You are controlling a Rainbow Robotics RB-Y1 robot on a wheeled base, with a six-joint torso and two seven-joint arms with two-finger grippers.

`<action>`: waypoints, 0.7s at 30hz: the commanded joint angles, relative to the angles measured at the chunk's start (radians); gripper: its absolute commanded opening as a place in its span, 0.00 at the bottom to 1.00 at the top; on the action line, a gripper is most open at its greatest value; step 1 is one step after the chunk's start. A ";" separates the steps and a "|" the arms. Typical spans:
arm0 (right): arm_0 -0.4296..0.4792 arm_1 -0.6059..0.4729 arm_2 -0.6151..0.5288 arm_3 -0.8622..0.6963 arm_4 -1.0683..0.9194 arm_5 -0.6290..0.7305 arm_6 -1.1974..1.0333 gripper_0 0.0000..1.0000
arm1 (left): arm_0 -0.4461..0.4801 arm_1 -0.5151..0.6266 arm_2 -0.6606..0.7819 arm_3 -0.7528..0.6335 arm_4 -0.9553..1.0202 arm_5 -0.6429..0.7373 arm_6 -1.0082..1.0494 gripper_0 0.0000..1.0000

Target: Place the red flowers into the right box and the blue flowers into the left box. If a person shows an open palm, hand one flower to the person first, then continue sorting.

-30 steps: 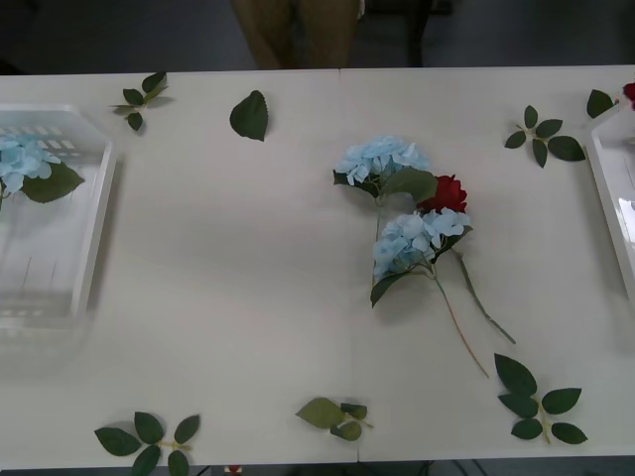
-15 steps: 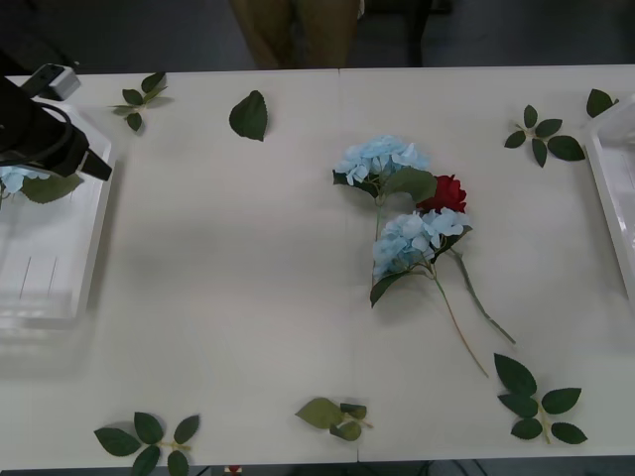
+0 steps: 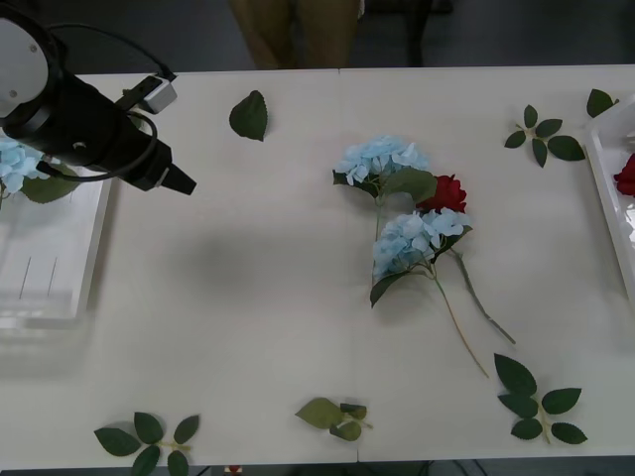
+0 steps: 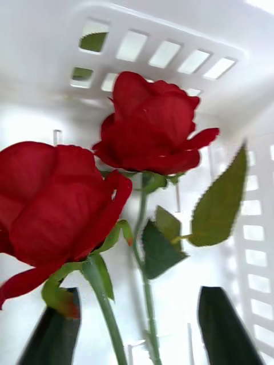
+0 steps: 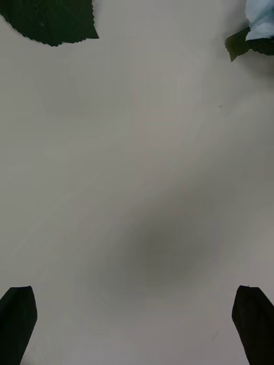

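Nearest the robot's edge of the counter (image 3: 248, 297) lay loose leaf sprigs (image 3: 541, 402), well short of the flower cluster (image 3: 407, 213) that served as the landmark in the middle: two blue flowers (image 3: 382, 159) with one of the red flowers (image 3: 448, 192) tucked against them on their right side, stems trailing back toward the robot. Far to the left of that cluster the left gripper (image 3: 184, 183) hung over bare counter with its black fingers spread wide and nothing between them, just beside the left box (image 3: 94, 233), which already held a blue bloom. Far to the right of the cluster, the right gripper (image 4: 137, 325) was inside the right box (image 3: 605, 188), fingers parted, two red roses (image 4: 151, 128) lying in front of it. The risk, as I judged it, lay in the tangle: leaves and stems overlapped, so a grab at one blue head could drag the rose along into the wrong box. Beyond the counter someone stood, no palm offered.
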 commanded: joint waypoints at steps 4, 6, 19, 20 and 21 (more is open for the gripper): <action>-0.038 -0.038 -0.055 -0.228 -0.208 0.320 0.013 0.81 | 0.008 -0.081 0.059 -0.077 0.049 0.008 -0.143 1.00; -0.030 -0.047 -0.055 -0.275 -0.281 0.377 0.011 0.81 | 0.037 -0.113 0.113 -0.082 0.098 0.008 -0.269 1.00; 0.173 -0.176 0.353 -0.452 -0.703 -0.001 0.018 0.81 | 0.340 -0.247 0.269 -0.085 0.561 0.033 -0.875 1.00; 0.179 -0.199 0.425 -0.450 -0.706 -0.079 0.013 0.81 | 0.348 -0.256 0.279 -0.085 0.564 0.058 -0.875 1.00; 0.179 -0.216 0.480 -0.445 -0.714 -0.133 0.010 0.81 | 0.350 -0.262 0.285 -0.085 0.564 0.077 -0.875 1.00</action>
